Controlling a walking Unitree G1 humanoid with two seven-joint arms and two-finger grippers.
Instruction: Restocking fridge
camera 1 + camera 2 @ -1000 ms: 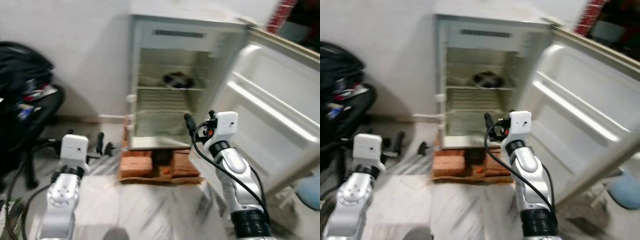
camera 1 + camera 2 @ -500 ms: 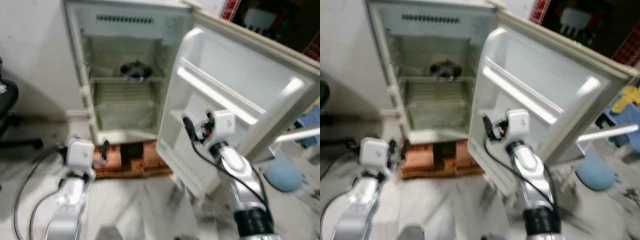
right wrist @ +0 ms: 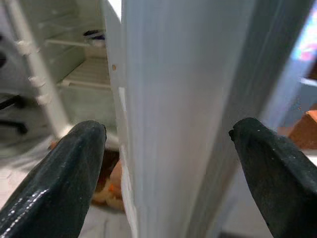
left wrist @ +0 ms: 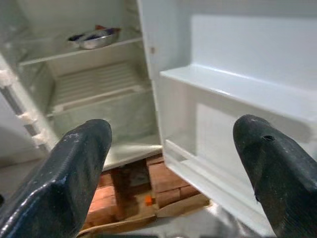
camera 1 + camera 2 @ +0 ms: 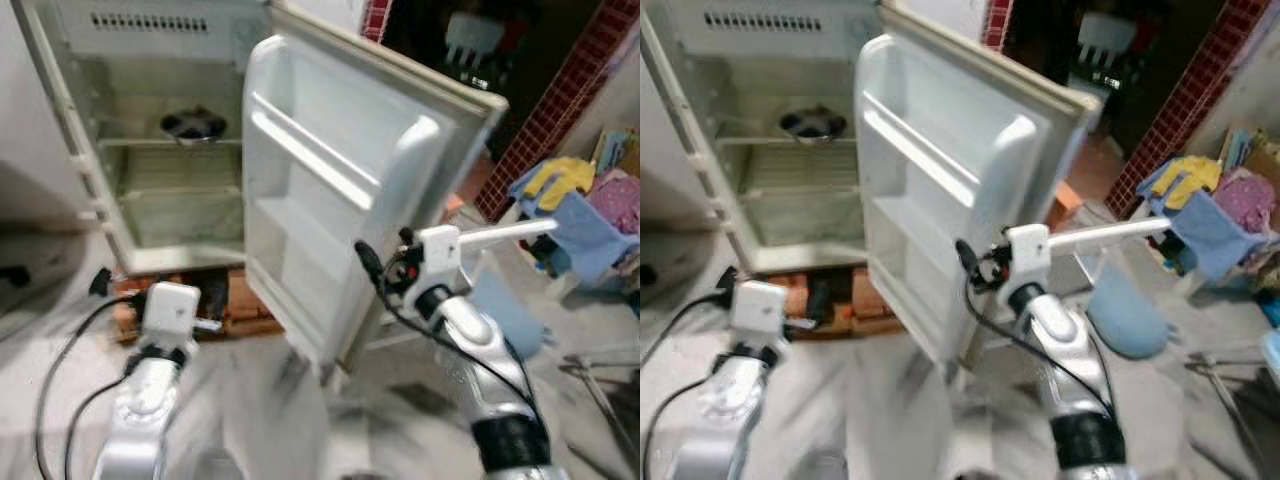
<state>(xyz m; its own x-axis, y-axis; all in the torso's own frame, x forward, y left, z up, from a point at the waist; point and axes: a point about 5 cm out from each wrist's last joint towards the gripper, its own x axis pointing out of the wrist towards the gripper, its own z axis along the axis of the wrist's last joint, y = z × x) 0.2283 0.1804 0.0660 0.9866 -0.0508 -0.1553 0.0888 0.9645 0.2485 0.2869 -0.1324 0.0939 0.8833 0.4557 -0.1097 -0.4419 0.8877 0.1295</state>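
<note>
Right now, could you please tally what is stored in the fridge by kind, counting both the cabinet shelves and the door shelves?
Metal bowls: 1, on the upper wire shelf of the fridge — the bowl.
Items on the door shelves: 0.
Total: 1.

Fridge stands open on a stack of red bricks resting on the pale marble floor. Its upper wire shelf carries a metal bowl. At three o'clock, a heap of coloured cloths lies raised off the floor.
</note>
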